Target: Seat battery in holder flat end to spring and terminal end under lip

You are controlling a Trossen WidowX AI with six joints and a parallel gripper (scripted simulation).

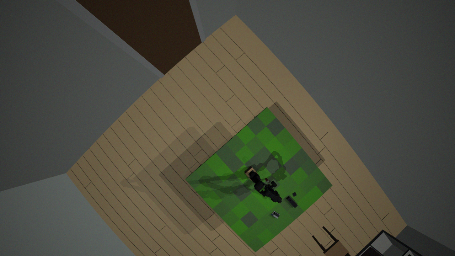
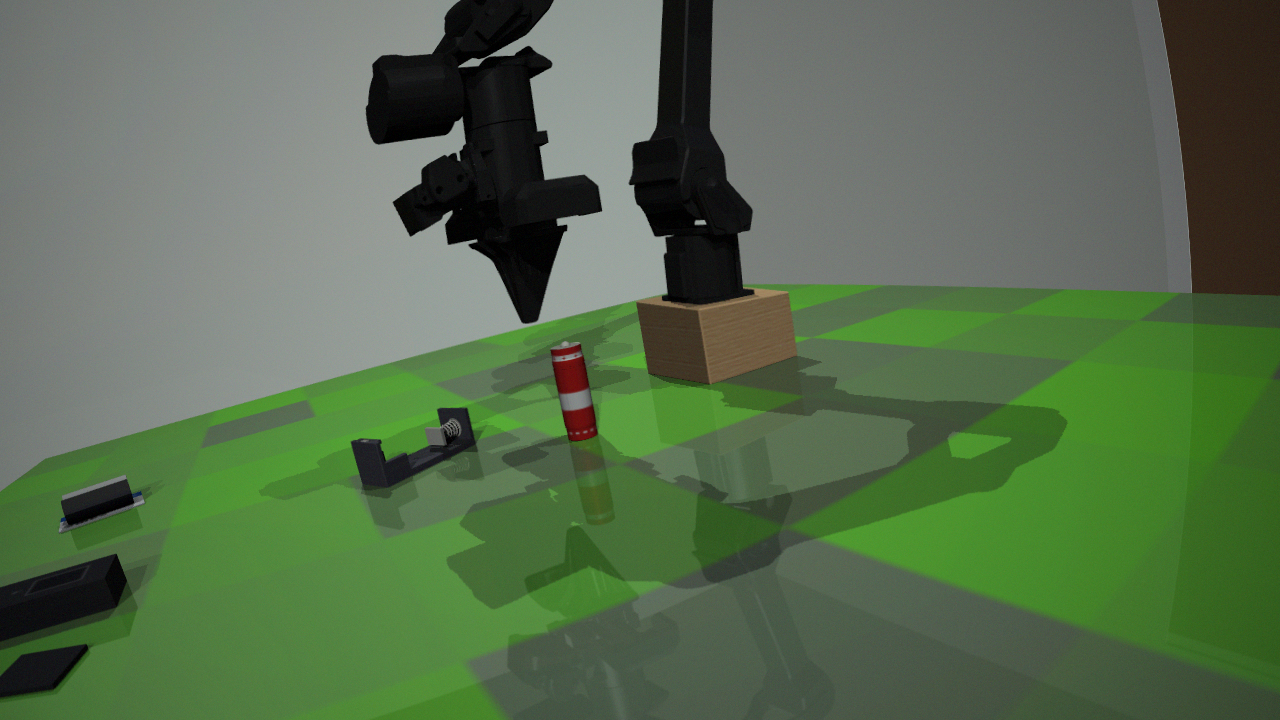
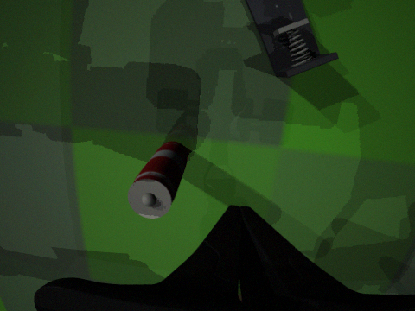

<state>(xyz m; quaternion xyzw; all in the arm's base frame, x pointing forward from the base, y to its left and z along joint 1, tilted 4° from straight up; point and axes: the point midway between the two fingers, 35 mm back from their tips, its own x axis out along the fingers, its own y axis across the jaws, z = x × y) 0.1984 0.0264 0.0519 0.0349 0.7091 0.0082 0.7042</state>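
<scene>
A red battery with white bands stands upright on the table, its terminal end up. In the top view it is a small red and white spot beside the arm. The dark holder lies apart from it, empty, with its spring and pale plate at the end nearer the battery and its lip end farther away. My gripper is shut with its fingertips together and nothing between them. It points down above the table, higher than the battery top and off to one side of it, touching neither battery nor holder.
A long black box, a flat black square and a small board with a black cylinder lie beyond the holder. The arm's wooden base block stands behind the battery.
</scene>
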